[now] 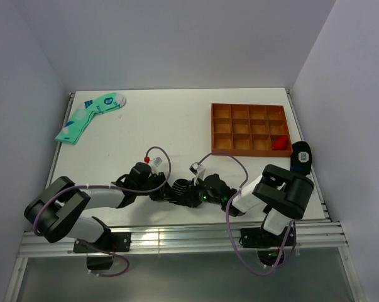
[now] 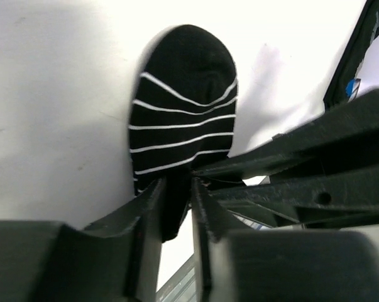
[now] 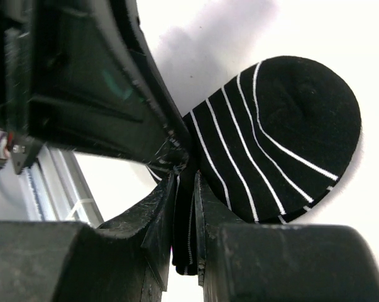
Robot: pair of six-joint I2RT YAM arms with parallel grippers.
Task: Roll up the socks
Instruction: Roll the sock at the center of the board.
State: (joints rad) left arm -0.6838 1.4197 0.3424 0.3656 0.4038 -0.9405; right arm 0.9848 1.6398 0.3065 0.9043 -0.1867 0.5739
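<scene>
Left fingers (image 2: 148, 217) close together, pinching edge of black striped sock (image 2: 183, 107); its rounded end lies flat on white tabletop (image 2: 51, 94) beyond.
Right wrist: my right fingers (image 3: 158, 214) pinch same sock's edge, left fingers pressed up beside them.
Top: both pairs meet over sock at near-centre tabletop; mint-green socks (image 1: 92, 113) far left, orange tray (image 1: 242, 129) far right.

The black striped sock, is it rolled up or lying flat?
Flat: the sock lies spread on the table, one edge pinched by the right hand.
</scene>
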